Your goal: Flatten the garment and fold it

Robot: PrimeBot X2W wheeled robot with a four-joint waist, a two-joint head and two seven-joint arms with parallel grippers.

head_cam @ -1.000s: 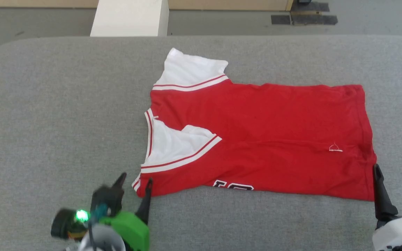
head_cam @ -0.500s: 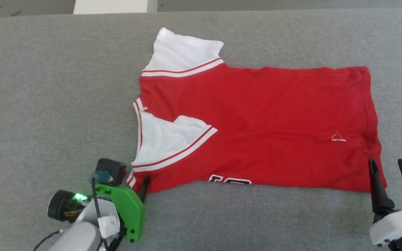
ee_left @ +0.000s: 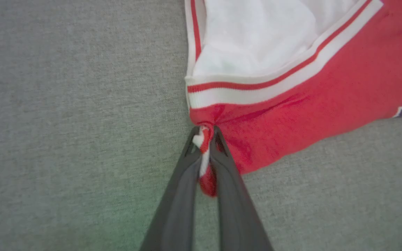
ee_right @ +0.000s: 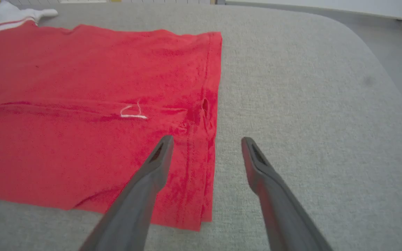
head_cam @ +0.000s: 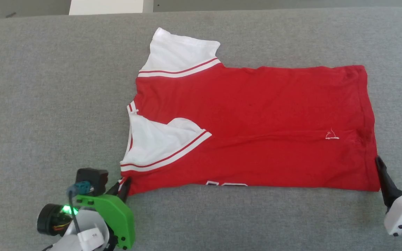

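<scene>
The red jersey T-shirt (head_cam: 257, 122) lies folded lengthwise on the grey padded table, white sleeves (head_cam: 180, 55) to the left and hem to the right. A small white hem logo (head_cam: 332, 135) shows near the right end, and black-and-white lettering (head_cam: 226, 183) peeks out along the near edge. My left gripper (head_cam: 123, 184) is shut on the shirt's near-left corner; the left wrist view shows red-and-white fabric (ee_left: 205, 150) bunched between its fingers. My right gripper (head_cam: 398, 165) stands open just right of the hem's near corner; in the right wrist view (ee_right: 206, 146) its left finger hangs over the hem.
The grey padded table (head_cam: 47, 87) spreads wide on every side of the shirt. Its rounded far-right corner (ee_right: 344, 28) drops to the floor. A white block (head_cam: 106, 6) stands beyond the table's far edge.
My left gripper closed on the shirt's near-left corner. The head camera tilted down. The right gripper stays open by the hem.
</scene>
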